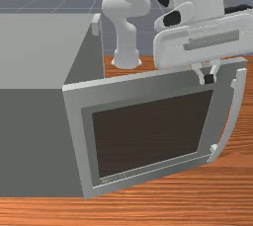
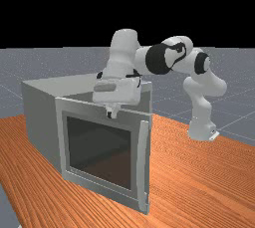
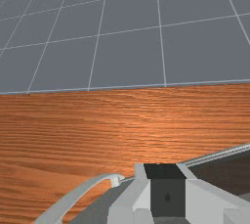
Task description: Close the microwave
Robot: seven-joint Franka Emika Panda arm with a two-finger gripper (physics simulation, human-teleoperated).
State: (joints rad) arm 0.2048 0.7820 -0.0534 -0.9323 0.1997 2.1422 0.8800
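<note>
The microwave (image 2: 40, 117) stands on the tabletop (image 1: 173, 207), its 1 door (image 1: 153, 133) open, handle (image 1: 237, 111) at the free edge. By the door's outer face, near its top edge, is the gripper (image 1: 207, 78), 2 fingers closed together; I cannot tell if they touch it. The front view's left edge cuts off the microwave. Grained orange-brown wood meets grey floor (image 3: 127, 37) with pale grid lines.

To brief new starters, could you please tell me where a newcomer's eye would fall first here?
Probably on the big grey rectangular microwave door with its dark window, standing open in the front view. Next, the white-and-grey robot arm, its hand near the door's upper edge.
</note>
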